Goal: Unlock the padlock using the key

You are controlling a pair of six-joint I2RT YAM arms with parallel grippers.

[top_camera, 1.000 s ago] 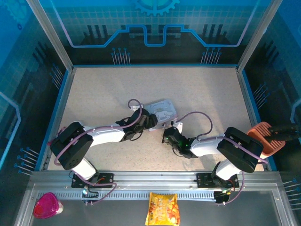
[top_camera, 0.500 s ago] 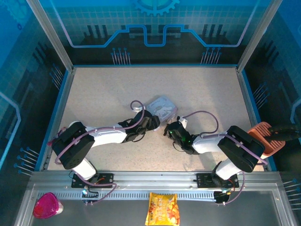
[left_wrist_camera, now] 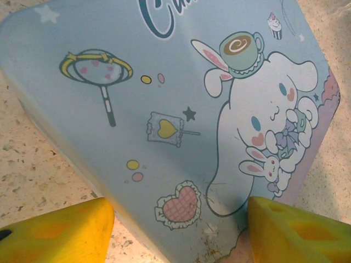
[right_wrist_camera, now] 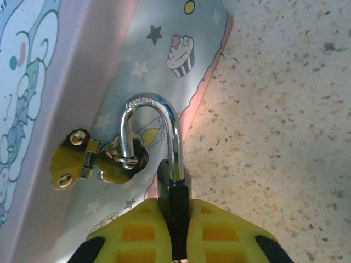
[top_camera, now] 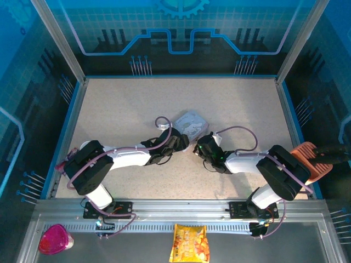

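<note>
In the right wrist view my right gripper (right_wrist_camera: 175,219) is shut on the tiny dark padlock (right_wrist_camera: 174,183), whose body is pinched between the yellow pads (right_wrist_camera: 131,233). Its silvery shackle (right_wrist_camera: 151,104) arches upward. The shackle's short leg stands free of the body and hooks through the ring of the brass hasp (right_wrist_camera: 82,159) on the pale blue cartoon tin (right_wrist_camera: 159,55). The padlock's lower end is hidden between the pads. My left gripper (left_wrist_camera: 175,219) is open, with its yellow fingers (left_wrist_camera: 55,233) on either side of the tin's (left_wrist_camera: 164,98) near corner. From above, both grippers (top_camera: 181,139) (top_camera: 202,147) meet at the tin (top_camera: 189,121).
The speckled table (top_camera: 126,104) has a blue rim and glass walls around it. Outside, in front of the near rail, lie a pink cup (top_camera: 55,239) and a yellow snack bag (top_camera: 189,244). An orange object (top_camera: 307,159) sits past the right edge.
Both grippers have shifted to the right, the right one also away from the bases. The tin has turned and slid slightly farther back with them.
</note>
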